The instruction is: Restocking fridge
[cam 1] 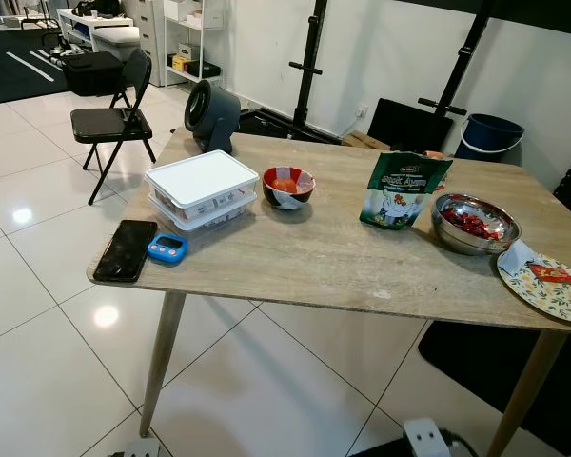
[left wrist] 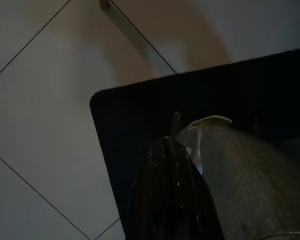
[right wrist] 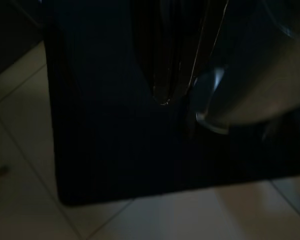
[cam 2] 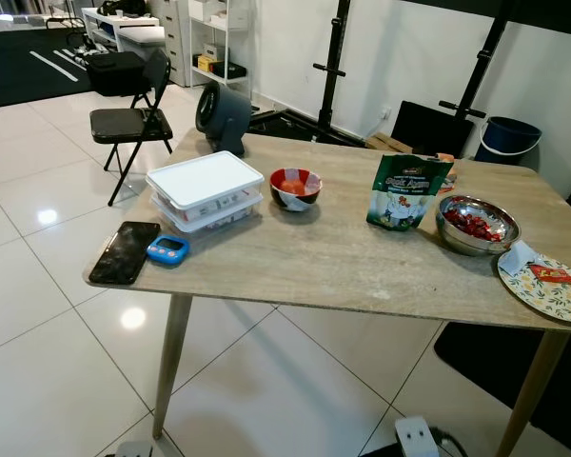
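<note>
Currently both grippers hung idle, fingers pressed together, nothing held; the green pouch, stood upright beside the steel bowl, could be toppled by a careless reach.

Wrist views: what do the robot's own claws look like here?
Both are dim. The left claw shows as glossy black tapering fingers lying close together, beside a rounded grey-silver housing. The right claw looks the same: dark shiny fingers narrowing to a tip, next to a curved silvery shell. No cables or markings are visible.
</note>
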